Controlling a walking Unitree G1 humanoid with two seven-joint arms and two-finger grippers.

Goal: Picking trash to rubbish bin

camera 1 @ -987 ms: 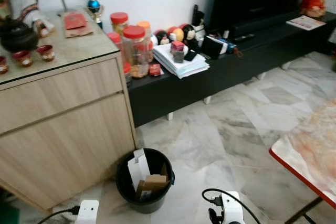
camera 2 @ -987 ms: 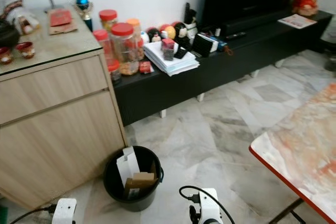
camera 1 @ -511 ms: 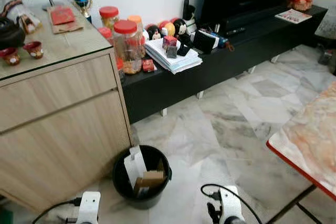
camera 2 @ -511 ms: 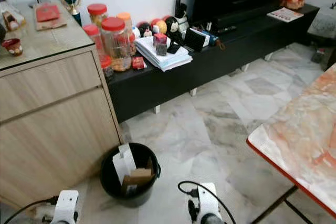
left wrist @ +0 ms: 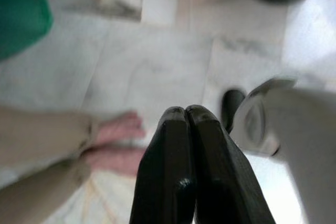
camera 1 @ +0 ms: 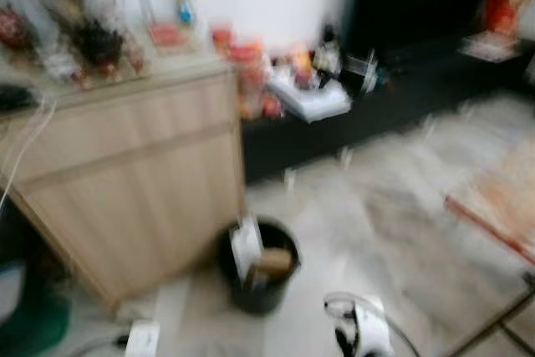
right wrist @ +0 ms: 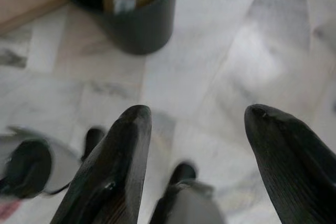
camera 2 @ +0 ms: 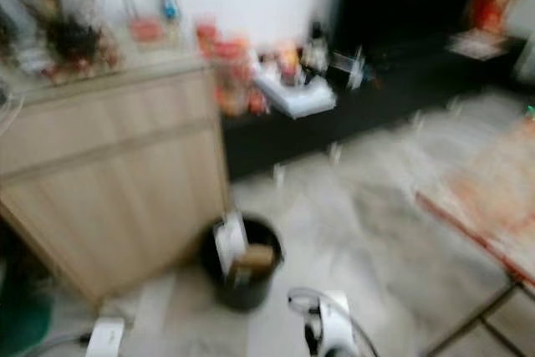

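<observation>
The head views are blurred, so the robot should steady itself before reaching — the rubbish bin (camera 1: 257, 267) stands beside the cabinet (camera 1: 125, 173). The left gripper (left wrist: 186, 124) is clenched empty; the right gripper (right wrist: 197, 145) hangs spread wide — nothing held.

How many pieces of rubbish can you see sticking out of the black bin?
2: a white card standing upright on the cabinet side, and a brown cardboard piece beside it. More may lie hidden deeper inside the bin.
</observation>
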